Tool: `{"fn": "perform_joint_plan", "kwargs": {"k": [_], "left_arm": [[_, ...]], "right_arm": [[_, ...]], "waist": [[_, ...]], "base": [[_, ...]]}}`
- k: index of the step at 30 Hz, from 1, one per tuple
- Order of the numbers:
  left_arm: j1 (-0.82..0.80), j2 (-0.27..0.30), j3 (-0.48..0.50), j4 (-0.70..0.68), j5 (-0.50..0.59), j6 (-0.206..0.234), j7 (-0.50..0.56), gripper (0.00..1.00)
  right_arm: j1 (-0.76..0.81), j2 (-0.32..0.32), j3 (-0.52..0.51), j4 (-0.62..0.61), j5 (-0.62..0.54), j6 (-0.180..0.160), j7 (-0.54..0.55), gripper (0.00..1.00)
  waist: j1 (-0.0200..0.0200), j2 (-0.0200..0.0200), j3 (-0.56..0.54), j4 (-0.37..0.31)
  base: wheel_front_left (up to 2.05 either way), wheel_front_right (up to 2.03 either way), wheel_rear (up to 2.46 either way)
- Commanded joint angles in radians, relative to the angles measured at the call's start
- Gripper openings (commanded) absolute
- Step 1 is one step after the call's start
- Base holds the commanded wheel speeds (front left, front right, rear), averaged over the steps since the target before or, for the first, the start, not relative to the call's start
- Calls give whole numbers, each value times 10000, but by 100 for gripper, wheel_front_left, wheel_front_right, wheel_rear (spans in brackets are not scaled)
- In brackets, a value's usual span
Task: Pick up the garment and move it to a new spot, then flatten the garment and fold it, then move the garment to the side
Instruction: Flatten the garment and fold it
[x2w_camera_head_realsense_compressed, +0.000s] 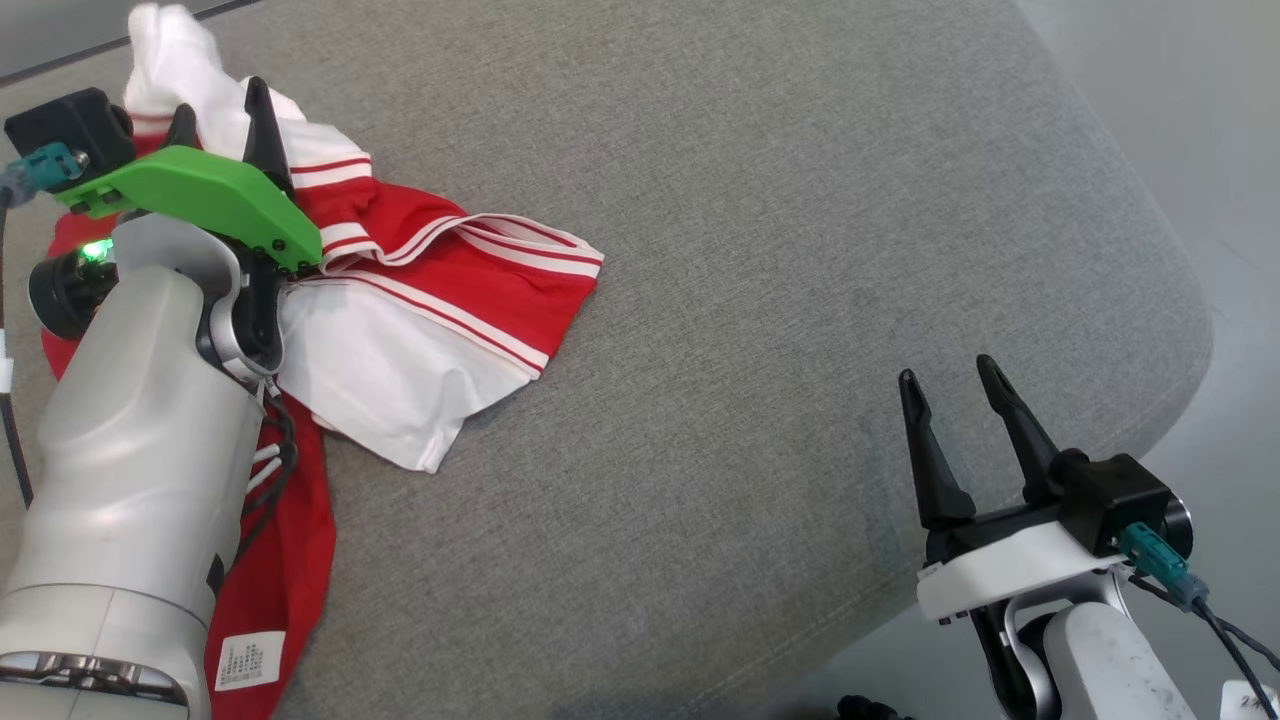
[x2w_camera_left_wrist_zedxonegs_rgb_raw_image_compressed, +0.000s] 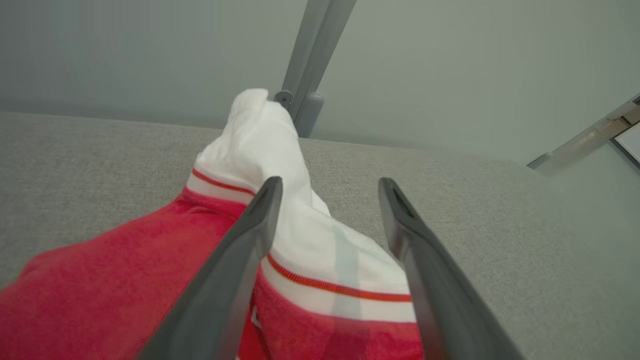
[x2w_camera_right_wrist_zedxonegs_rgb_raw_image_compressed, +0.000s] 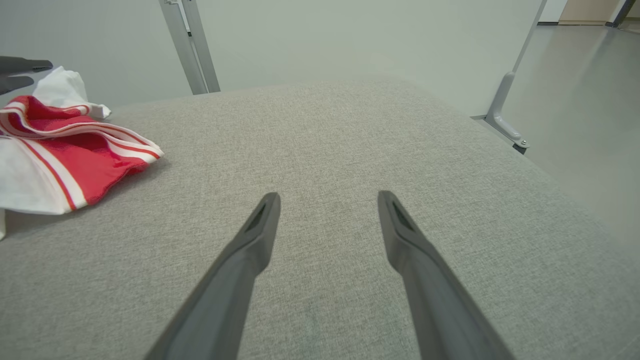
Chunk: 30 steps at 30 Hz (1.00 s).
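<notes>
**Grey padded surface, red-and-white garment bunched at its far left**

The grey padded surface (x2w_camera_head_realsense_compressed: 750, 300) has a pale wall and a metal post (x2w_camera_left_wrist_zedxonegs_rgb_raw_image_compressed: 312, 60) behind its far edge. The garment (x2w_camera_head_realsense_compressed: 440, 290) lies crumpled on the far-left part of this surface. It has red panels, white panels and striped trim folded over one another, and a white bunch (x2w_camera_left_wrist_zedxonegs_rgb_raw_image_compressed: 260, 135) stands up near the far edge. A printed label (x2w_camera_head_realsense_compressed: 248, 660) shows towards the near-left edge.

The left gripper (x2w_camera_head_realsense_compressed: 220, 110) sits over that far-left part with its fingers spread wide. White cloth lies loosely between them, pinched by neither, so it grips nothing. The right gripper (x2w_camera_head_realsense_compressed: 945, 372) hovers above the near-right edge of the surface, equally wide open and empty.

The layers are stacked, so a closing pinch here would likely catch several folds at once and lift a wad that won't flatten. The left forearm lies over the red part near the left side. Pulling from there could drag or twist the cloth, or snag it on the arm's cables
</notes>
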Motion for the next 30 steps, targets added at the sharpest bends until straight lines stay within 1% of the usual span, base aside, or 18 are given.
{"fn": "perform_joint_plan", "kwargs": {"k": [1, 4, 7, 9, 11, 13, 15, 17, 19, 21, 22, 24, 26, 30], "left_arm": [[194, -66, -13, -53, 138, -122, -421, 100], [801, -107, 40, -420, 218, -313, -1093, 100], [1728, -188, 148, -1272, 398, -395, -1333, 100], [2567, -119, 298, -2199, 751, -241, -1393, 100], [3661, -89, 611, -3370, 1122, 16, -1387, 100], [4928, -275, 1070, -4491, 1226, 119, -1377, 100], [5981, -222, 1359, -5437, 1623, 187, -1372, 100], [6951, -310, 1689, -6062, 1878, 245, -1373, 100], [7807, -430, 2112, -6751, 2232, 75, -1374, 100], [8666, -504, 2456, -7116, 2770, -68, -1375, 100], [8969, -645, 2764, -7365, 2890, -159, -1373, 100], [9593, -782, 3159, -7629, 3542, -343, -1375, 100], [10137, -1055, 3514, -7844, 3997, -593, -1374, 100], [11009, -1399, 4173, -8229, 4886, -1039, -1376, 100]], "right_arm": [[190, -23, -116, -13, -149, -11, -30, 100], [371, -23, -266, -116, -320, -11, -30, 100], [640, -23, -519, -300, -587, -11, -30, 100], [806, -23, -632, -482, -828, -11, -32, 100], [933, -26, -700, -687, -1063, -11, -32, 100], [1029, -132, -784, -887, -1260, -11, -30, 100], [1067, -241, -854, -1110, -1361, -11, -30, 100], [1146, -360, -888, -1283, -1431, -11, -30, 100], [1226, -487, -899, -1399, -1462, -11, -30, 100], [1294, -560, -963, -1439, -1470, -11, -30, 100], [1321, -582, -930, -1426, -1466, -11, -30, 100], [1454, -630, -937, -1323, -1440, -11, -30, 100], [1564, -641, -912, -1201, -1414, -11, -30, 100], [1770, -612, -879, -962, -1397, -11, -30, 100]], "waist": [[-1, -1, -471, 499], [-1, -1, -909, 937], [-1, -1, -1374, 1440], [-1, -1, -1644, 1773], [-1, -1, -1897, 2077], [-1, -1, -2110, 2374], [-1, -1, -2263, 2693], [-1, -1, -2418, 2999], [-1, -1, -2595, 3306], [-1, -1, -2801, 3623], [-1, -1, -2890, 3747], [-1, -1, -3116, 4017], [-1, -1, -3371, 4260], [-1, -1, -3678, 4582]], "base": [[0, 0, 0], [0, 0, 0], [0, 0, 0], [0, 0, 0], [0, 0, 0], [0, 0, 0], [0, 0, 0], [0, 0, 0], [0, 0, 0], [0, 0, 0], [0, 0, 0], [0, 0, 0], [0, 0, 0], [0, 0, 0]]}}
